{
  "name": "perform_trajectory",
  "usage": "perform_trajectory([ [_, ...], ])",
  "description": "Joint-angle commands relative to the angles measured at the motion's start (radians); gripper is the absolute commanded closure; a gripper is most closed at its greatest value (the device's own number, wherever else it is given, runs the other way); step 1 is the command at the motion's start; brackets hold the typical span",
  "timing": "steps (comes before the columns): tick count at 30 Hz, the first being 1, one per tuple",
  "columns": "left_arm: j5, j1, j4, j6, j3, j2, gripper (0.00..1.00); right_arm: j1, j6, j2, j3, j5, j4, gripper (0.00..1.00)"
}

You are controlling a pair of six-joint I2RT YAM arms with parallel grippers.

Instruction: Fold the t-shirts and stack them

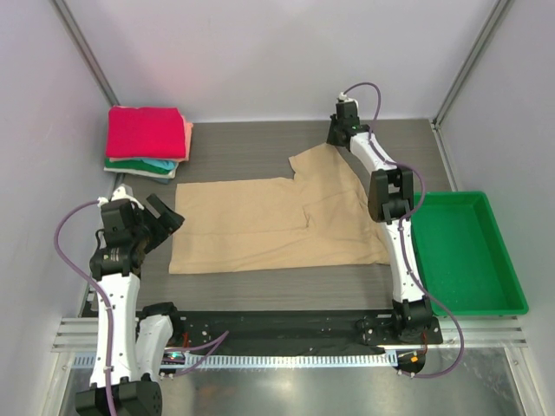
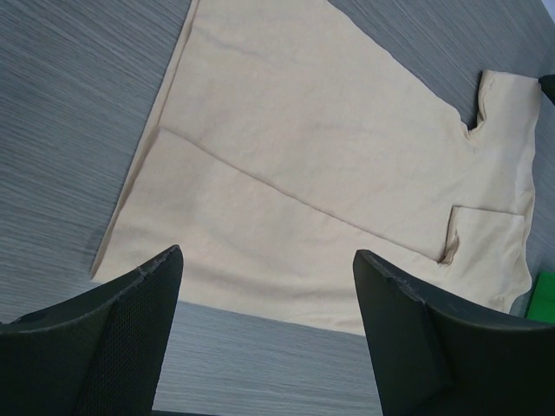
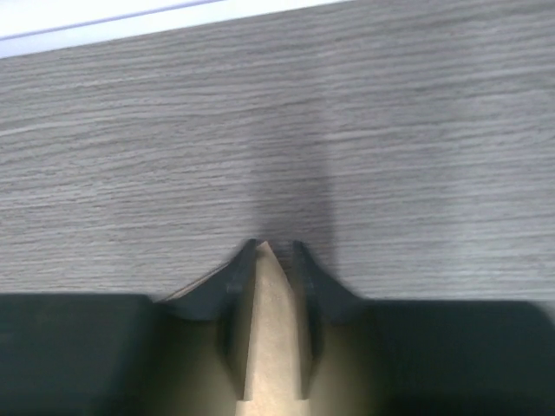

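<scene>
Top external view: find the tan t-shirt (image 1: 260, 227) spread flat in the middle of the desk (image 1: 243, 143), partly folded along its length, with one sleeve reaching toward the far side. Note the right gripper (image 1: 336, 139) down on the tip of that sleeve, the left gripper (image 1: 165, 217) poised just beside the hem at the opposite end, the stack of folded t-shirts (image 1: 147, 137) in the far left corner and the green tray (image 1: 464, 256) at the right, near the cloth. Expect dragging of the whole garment toward either neighbour during any one-sided pull, with loss of the fold already laid. Left wrist view: confirm the left gripper (image 2: 267, 254) released, fingers (image 2: 130, 321) wide apart with nothing between them, tan cloth lying ahead and below. Treat this end as unanchored; anticipate bunching or skewing of the hem under tension from the far sleeve, and snagging of the edge on a low approach. Right wrist view: confirm the right gripper (image 3: 273, 247) clenched on a narrow ridge of tan cloth, fingertips close to the desk surface. Regard the pinch as shallow: judge slippage likely on a fast lift, and possibly capture of a single layer only, leaving the sleeve half turned. Lift slowly, watching for cloth escape.
</scene>
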Motion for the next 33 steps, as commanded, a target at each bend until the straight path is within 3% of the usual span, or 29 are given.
perform_trajectory([
  [1, -0.003, 0.008, 0.032, 0.019, 0.001, 0.002, 0.20, 0.014, 0.008, -0.003, -0.048, -0.050, -0.070, 0.81],
  [4, -0.006, 0.008, 0.029, 0.019, 0.001, 0.007, 0.20, 0.014, 0.012, -0.007, -0.045, -0.062, -0.072, 0.99],
  [12, -0.053, 0.008, 0.052, 0.013, 0.022, 0.081, 0.20, 0.012, 0.037, -0.137, -0.114, -0.144, -0.046, 0.99],
  [19, -0.105, 0.008, 0.104, 0.007, 0.094, 0.205, 0.21, -0.004, 0.072, -0.328, -0.348, -0.190, 0.059, 0.99],
  [25, -0.119, 0.006, 0.157, -0.012, 0.169, 0.380, 0.23, -0.014, 0.069, -0.438, -0.477, -0.196, 0.077, 0.99],
  [33, -0.164, -0.014, 0.269, -0.053, 0.281, 0.688, 0.33, -0.020, 0.103, -0.598, -0.724, -0.248, 0.181, 0.99],
])
